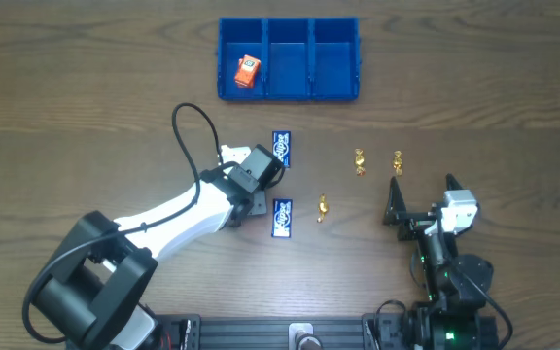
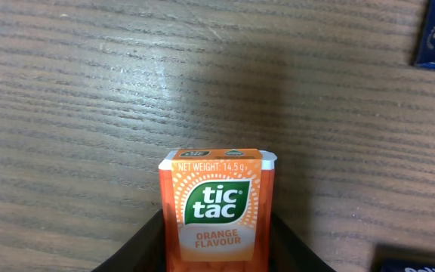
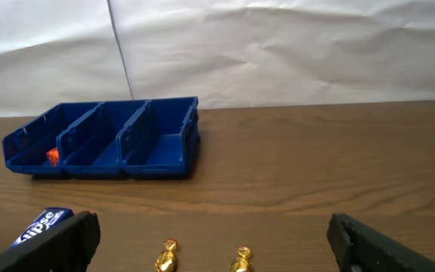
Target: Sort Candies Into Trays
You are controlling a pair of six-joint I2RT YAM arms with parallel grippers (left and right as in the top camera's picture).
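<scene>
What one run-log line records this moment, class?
left gripper: shut on orange box | right gripper: open, empty | tray: second orange box in end compartment | table: two blue packets, three gold candies

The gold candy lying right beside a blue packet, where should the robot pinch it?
Probably its fat middle, coming straight down from above. The gold candy lies flat on the table, looks thinner at its twisted ends, and has bare wood either side. The right gripper seems the one to use: it is open, while the left gripper is shut on the orange box.
</scene>
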